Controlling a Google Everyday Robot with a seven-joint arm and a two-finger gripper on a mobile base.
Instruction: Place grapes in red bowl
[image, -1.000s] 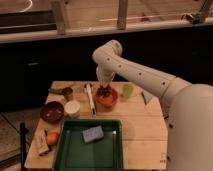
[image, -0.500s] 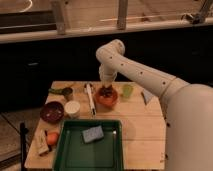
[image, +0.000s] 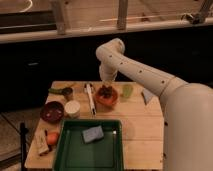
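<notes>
Hanging directly over the red bowl (image: 107, 102), the hand (image: 106, 83) sits at the end of the down-turned arm, close above the rim. Whether it is gripping anything or has let go cannot be told from this view. The grapes (image: 105, 92) show as a dark clump at the bowl's mouth, right under the hand; whether they rest on the bowl's floor or hang just above it is not clear.

The bowl stands near the middle of the far half of the wooden surface (image: 142, 125), with a pale green cup (image: 127, 90) just to one side and a white cup (image: 72, 108) and maroon bowl (image: 52, 111) well off to the other.

As a judgement, the bunch is light and soft. The berries likely have thin skins that bruise under a hard squeeze, and they pull off their stalks easily, so a loose one could roll away. The safest hold is probably a gentle one across the middle of the cluster or on the stem, with a low release so nothing bounces out.
</notes>
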